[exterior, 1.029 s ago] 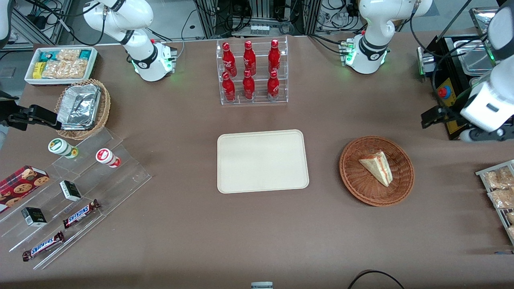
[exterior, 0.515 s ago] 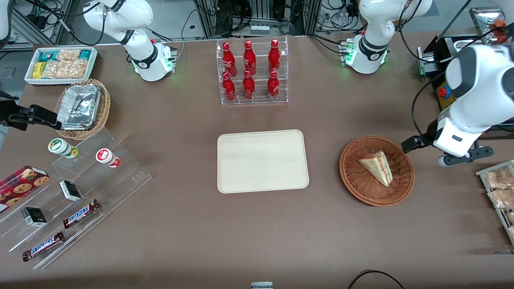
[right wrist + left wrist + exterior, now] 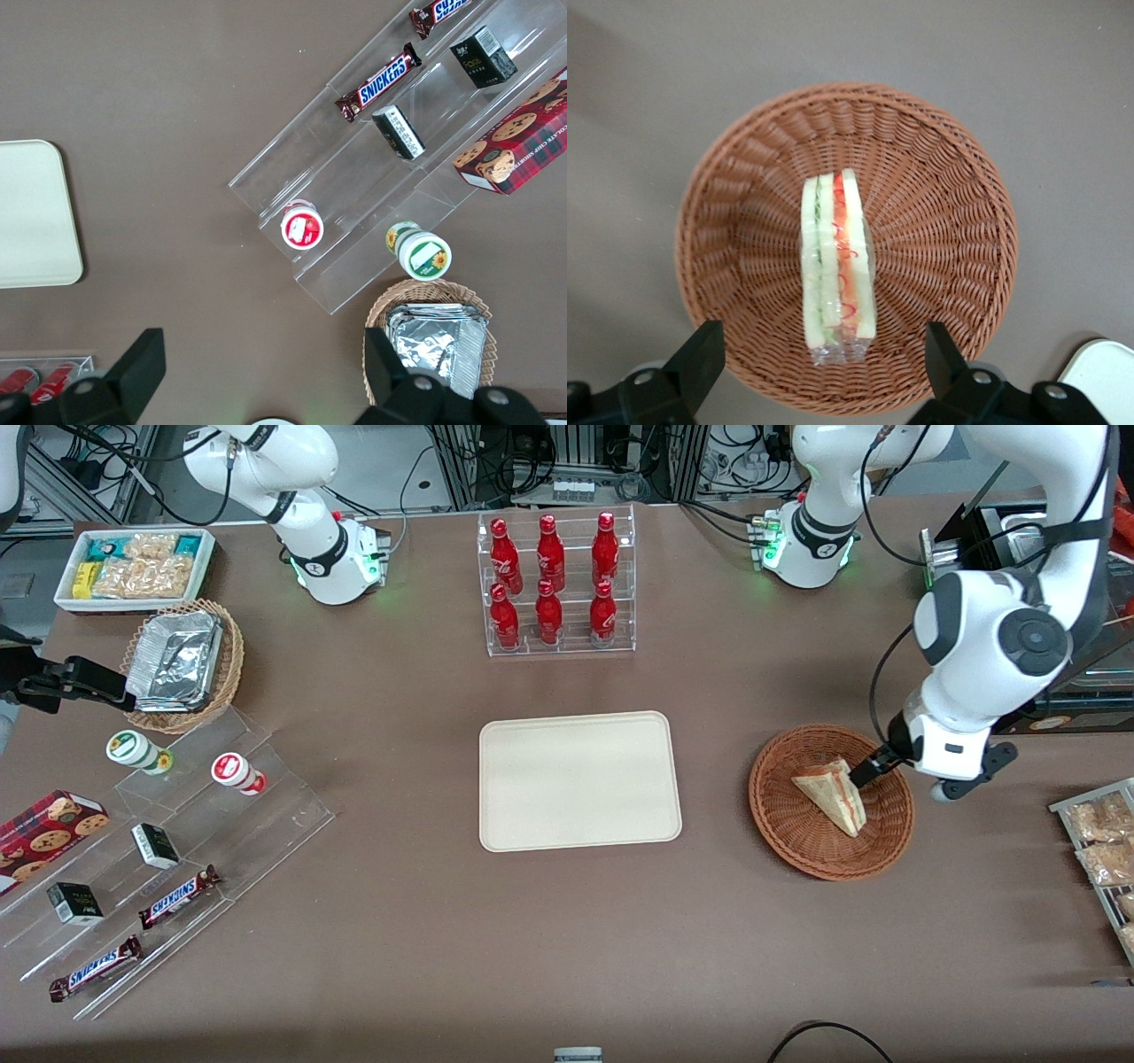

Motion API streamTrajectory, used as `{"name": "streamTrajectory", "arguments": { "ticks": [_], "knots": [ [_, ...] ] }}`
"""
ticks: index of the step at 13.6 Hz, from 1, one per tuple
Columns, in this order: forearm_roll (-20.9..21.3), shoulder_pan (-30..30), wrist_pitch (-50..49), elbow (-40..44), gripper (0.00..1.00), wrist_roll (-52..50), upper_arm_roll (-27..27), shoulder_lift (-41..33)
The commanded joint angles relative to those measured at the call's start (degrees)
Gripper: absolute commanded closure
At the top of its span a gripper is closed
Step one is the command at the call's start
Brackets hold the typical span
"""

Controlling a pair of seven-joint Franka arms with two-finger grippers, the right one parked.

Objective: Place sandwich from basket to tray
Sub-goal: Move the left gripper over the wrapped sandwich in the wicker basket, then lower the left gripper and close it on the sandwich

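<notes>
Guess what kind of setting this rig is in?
Likely a lab mock-up of a snack counter: racked red bottles, candy bars on acrylic steps, cable clutter past the table. The open gripper hovers above the sandwich in the basket.

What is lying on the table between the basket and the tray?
Nothing: the front view shows only bare brown table between the basket and the tray. The sandwich lies in the basket, and the gripper hangs open above it.

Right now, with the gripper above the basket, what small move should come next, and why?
Probably lower the gripper straight down. Its fingers are open, one to each side of the sandwich, which lies untouched in the basket; the tray holds nothing yet.
</notes>
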Motion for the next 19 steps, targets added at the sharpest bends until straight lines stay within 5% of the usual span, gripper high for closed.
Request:
{"name": "streamTrajectory", "arguments": {
  "ticks": [1, 19],
  "knots": [
    [0.38, -0.21, 2.79, -1.37, 0.0, -1.89, -0.09, 1.29],
    [0.47, -0.39, 14.31, -5.07, 0.0, -3.56, -0.18, 10.0]
  ]
}}
